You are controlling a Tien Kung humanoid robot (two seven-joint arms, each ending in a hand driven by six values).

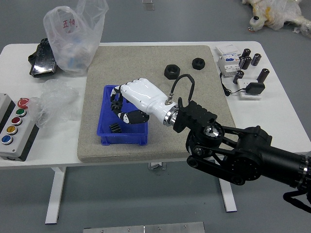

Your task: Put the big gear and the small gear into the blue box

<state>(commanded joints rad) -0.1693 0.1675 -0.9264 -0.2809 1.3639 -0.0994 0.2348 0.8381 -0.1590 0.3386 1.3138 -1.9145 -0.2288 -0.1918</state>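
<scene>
ok, clock face laid over the mat (184, 141), 12 at the far side. Nearest to me, the robot's right arm (243, 153) comes in from 4 o'clock and its right hand (142, 95) is over the blue box (124, 139), which sits toward 8. Can't tell from here if that hand is open, closed or gripping something, its own bulk hides whatever might be under it.

Inside the box, around the box's own 7, there's a black ribbed piece (115, 128) lying by itself. Looks like a gear to me, so I'd call it at least one in, but no clue if it's the big one or the small one. The other is either in that hand or under it, my guess anyway, so I wouldn't call this finished. Probably one release left, then backing off clean.

Further out there are two chunky black rings, one (171, 72) near 1, the other (198, 63) between 1 and 2. They look more like nuts, so prob not part of the job.
</scene>
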